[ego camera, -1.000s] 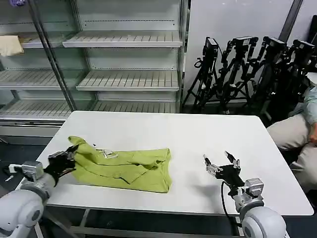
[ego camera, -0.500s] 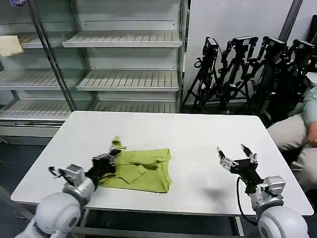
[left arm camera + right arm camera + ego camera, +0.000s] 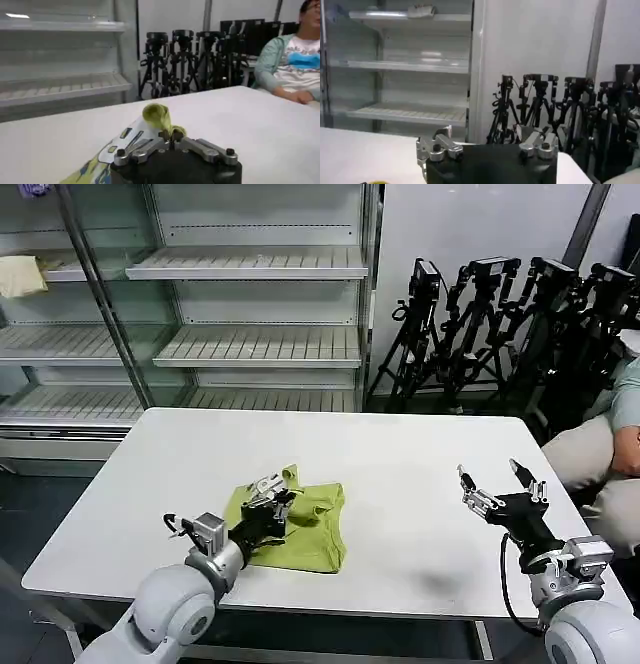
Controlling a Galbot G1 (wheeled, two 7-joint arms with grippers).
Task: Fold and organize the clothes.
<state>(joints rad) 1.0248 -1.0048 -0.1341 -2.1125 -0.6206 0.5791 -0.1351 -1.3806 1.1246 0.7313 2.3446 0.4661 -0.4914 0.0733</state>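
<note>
The lime T-shirt [image 3: 300, 519] lies on the white table [image 3: 400, 464], toward the near edge and left of centre. It already forms a compact, roughly rectangular bundle with several layers stacked, so at least one fold appears complete.

The left gripper [image 3: 272, 496] is over the left part of the bundle, pressed together on a bunched edge of the fabric. In the left wrist view the gripper [image 3: 170, 137] pinches a small knob of lime cloth that rises above the fingertips, with the rest of the T-shirt [image 3: 97, 167] trailing below. The held edge is raised above the layers under it, which suggests a fold being carried across toward the right.

The right gripper [image 3: 503, 492] hovers above bare table, well apart from the garment on the right side, with its fingers spread and nothing between them. The right wrist view shows the gripper [image 3: 487, 147] the same way, open and empty.

Judged status: folding is well advanced but not finished. Remaining work appears to be:

1. Lay the held edge flat on the bundle.
2. Release the fabric.
3. Tidy the bundle's position if required.
</note>
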